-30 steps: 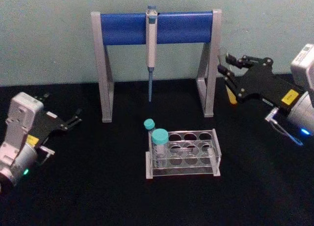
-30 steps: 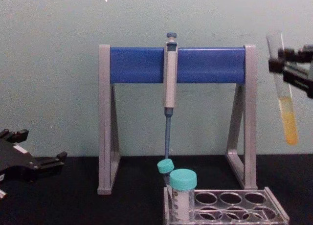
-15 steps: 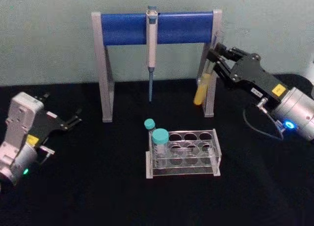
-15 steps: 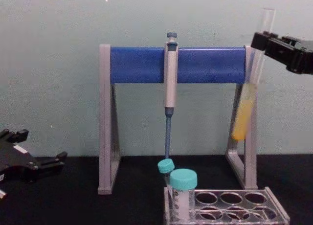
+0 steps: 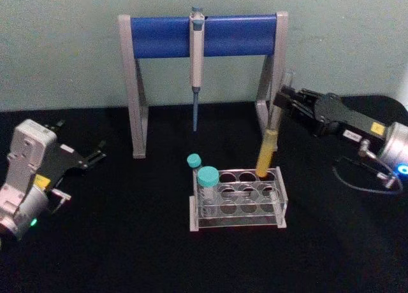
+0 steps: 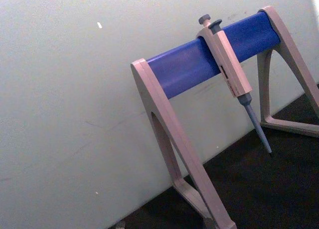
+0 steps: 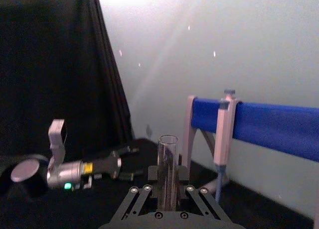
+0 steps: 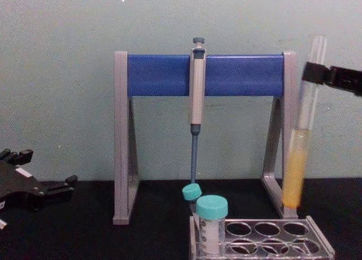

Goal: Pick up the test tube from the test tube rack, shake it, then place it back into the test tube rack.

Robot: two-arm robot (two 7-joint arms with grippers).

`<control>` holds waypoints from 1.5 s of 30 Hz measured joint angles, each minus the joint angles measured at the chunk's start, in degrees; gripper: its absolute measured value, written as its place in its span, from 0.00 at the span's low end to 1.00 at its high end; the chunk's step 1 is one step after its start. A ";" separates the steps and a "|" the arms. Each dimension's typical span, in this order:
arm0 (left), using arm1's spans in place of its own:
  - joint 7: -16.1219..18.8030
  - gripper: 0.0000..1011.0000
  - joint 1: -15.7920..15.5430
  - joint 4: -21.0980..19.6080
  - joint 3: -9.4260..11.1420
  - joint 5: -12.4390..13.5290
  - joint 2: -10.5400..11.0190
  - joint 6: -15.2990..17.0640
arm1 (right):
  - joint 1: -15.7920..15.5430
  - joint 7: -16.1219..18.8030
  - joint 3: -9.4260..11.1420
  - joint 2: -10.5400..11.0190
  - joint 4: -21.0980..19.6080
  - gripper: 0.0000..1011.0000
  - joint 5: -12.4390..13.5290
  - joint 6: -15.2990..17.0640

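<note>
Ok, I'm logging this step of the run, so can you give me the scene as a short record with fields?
rack: clear, mid-table, two teal-capped tubes at its left end
tube: yellow liquid in lower part, near upright, bottom just above rack's back right hole, not yet in
right gripper: jaws shut on tube's upper part
left gripper: parked at left, jaws open
pipette: hangs on stand behind rack

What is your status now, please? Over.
Right gripper shut on test tube. Tip over rack back-right hole, not in. Left gripper parked, open. Teal-capped tubes stand close together.
</note>
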 joint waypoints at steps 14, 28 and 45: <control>0.00 0.99 0.00 0.00 0.00 0.00 0.00 0.00 | -1.61 -17.08 -2.50 6.85 -8.21 0.22 -22.18 -5.98; 0.00 0.99 0.00 0.00 0.00 0.00 0.00 0.00 | 0.45 -21.70 -2.86 -1.35 -4.66 0.23 -27.26 -10.50; 0.00 0.99 0.00 0.00 0.00 0.00 0.00 0.00 | 0.69 -2.76 -0.98 0.52 -2.44 0.22 -5.72 -2.68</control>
